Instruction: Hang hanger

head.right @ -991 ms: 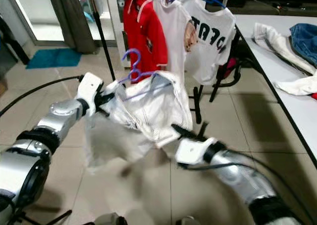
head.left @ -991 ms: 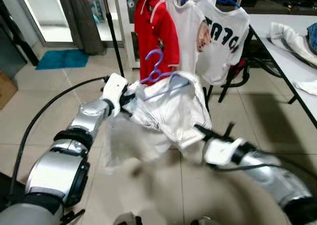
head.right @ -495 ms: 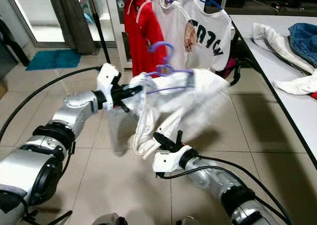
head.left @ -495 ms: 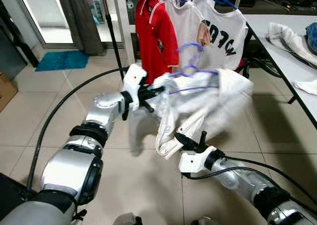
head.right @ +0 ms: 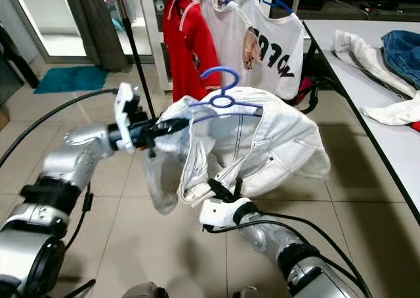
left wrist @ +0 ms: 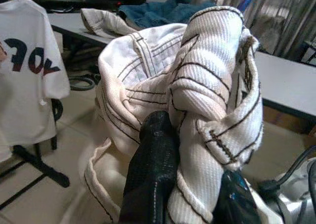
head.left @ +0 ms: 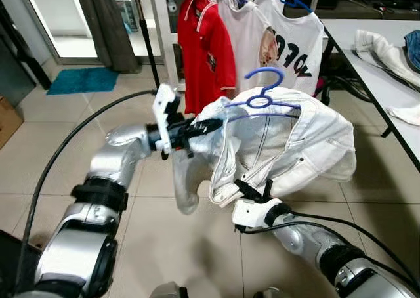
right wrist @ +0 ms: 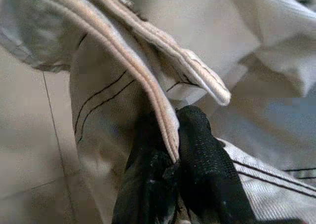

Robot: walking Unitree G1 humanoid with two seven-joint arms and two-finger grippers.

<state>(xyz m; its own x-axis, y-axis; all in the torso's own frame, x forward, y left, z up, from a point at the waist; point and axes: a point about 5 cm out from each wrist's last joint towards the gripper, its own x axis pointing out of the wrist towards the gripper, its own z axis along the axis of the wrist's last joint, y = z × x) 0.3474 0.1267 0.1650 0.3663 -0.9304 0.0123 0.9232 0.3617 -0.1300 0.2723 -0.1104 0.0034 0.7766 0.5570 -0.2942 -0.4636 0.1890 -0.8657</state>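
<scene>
White jacket on the blue hanger sat mid-frame in front of the clothes rack, left gripper clamped on a bunched fold at its left shoulder, right gripper pinching the jacket's lower hem, just below center.

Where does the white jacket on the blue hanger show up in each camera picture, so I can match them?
Left eye view: white jacket at centre, under the blue hanger.
Right eye view: centre.
Left wrist view: bunched fabric clamped in the left pincer.
Right wrist view: its hem pinched in the right pincer.
Shared landmark: the lettered white T-shirt, also.
</scene>
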